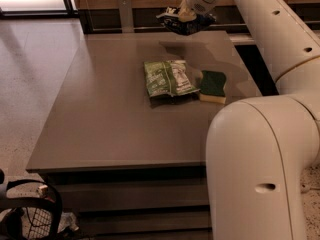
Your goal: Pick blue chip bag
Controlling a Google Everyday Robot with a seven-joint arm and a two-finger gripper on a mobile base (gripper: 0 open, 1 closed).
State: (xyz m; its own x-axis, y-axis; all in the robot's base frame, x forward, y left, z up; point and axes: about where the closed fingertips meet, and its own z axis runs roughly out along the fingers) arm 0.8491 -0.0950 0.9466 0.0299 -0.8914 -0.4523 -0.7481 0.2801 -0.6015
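The blue chip bag (186,23) is a crumpled dark navy foil bag with white markings. It hangs in the air above the far edge of the grey table (100,129). My gripper (184,15) is at the top of the view, at the end of the white arm, and is shut on the bag from above. The bag's shadow falls on the tabletop below it.
A green-and-white snack bag (167,77) lies flat in the middle of the table. A green-and-yellow sponge (213,86) sits just right of it. My white arm fills the right side. A black wire basket (30,216) stands on the floor at the lower left.
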